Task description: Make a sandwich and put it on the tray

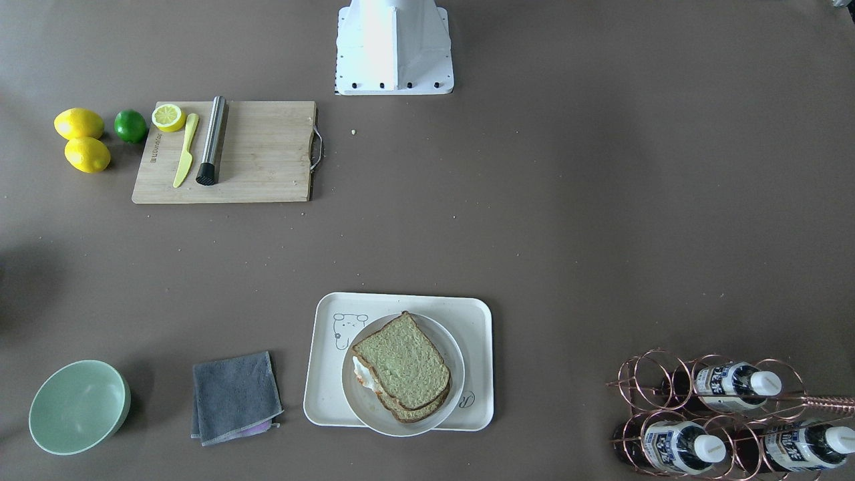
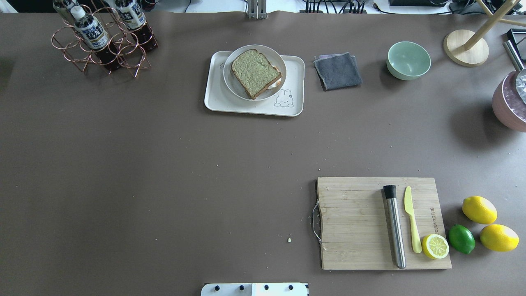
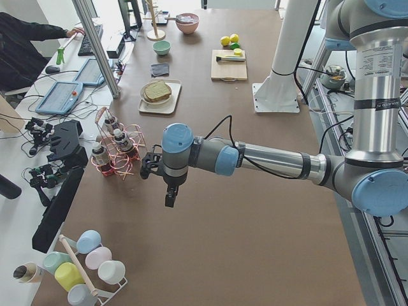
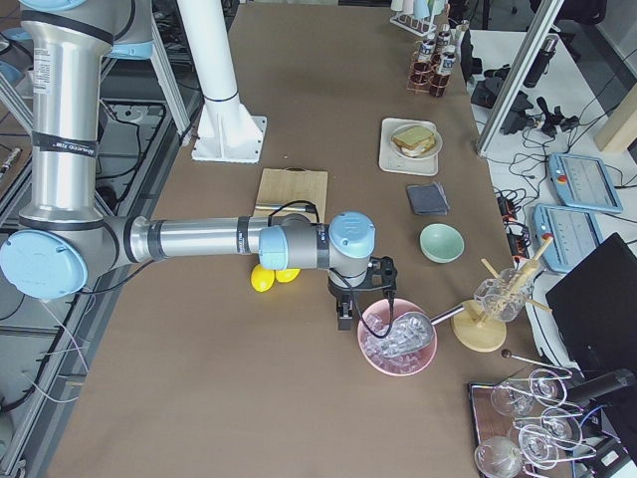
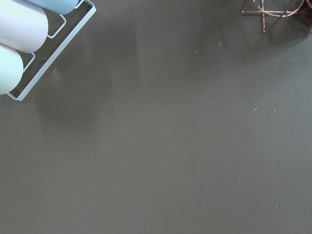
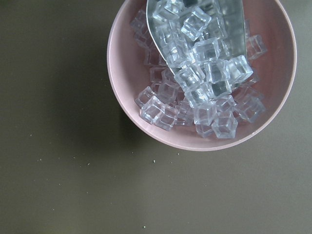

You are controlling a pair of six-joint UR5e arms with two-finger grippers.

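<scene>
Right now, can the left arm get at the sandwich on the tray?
Probably yes. The sandwich lies uncovered on its plate in the tray. The left gripper hangs beyond the bottle rack, which stands close to the direct path.

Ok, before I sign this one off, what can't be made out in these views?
Left gripper: shows only in the exterior left view, small; open or shut unclear.
Right gripper: only in the exterior right view; same.
Egg: top slice of the sandwich hides most in every view.
Tray lettering: partly under the plate, front-facing view.
</scene>
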